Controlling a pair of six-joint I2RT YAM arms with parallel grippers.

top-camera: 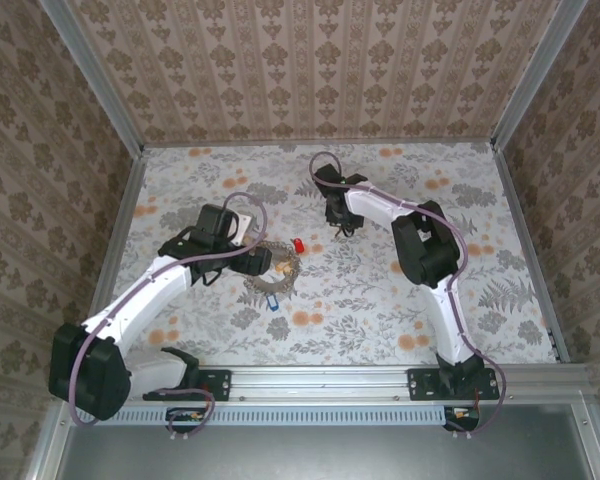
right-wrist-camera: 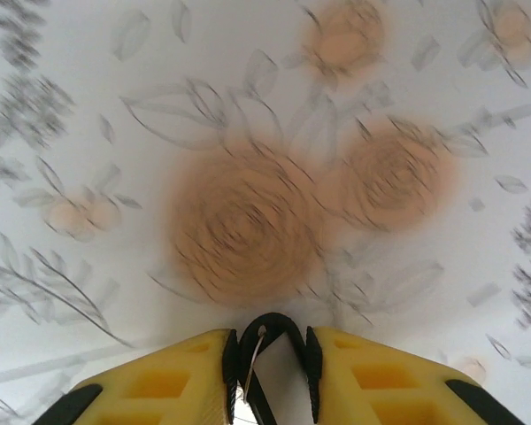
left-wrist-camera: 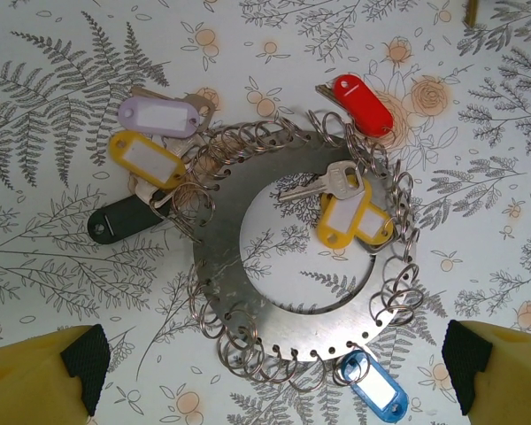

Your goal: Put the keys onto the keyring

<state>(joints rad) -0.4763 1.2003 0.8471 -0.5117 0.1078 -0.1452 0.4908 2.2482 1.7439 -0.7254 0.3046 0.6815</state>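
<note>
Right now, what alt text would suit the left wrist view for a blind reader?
A flat silvery keyring, edged with small split rings, lies on a floral table among keys tagged red, blue, yellow, lilac and black. Open jaws frame the bottom corners.

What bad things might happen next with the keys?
1. The right gripper pinches a black key tag just at its fingertips, and that view is blurred. The tag might slip out or twist.
2. The left gripper hangs open over the keyring, whose small rings sit crowded together. Closing there might catch several rings at once, or shove the blue key that lies near one finger.
</note>
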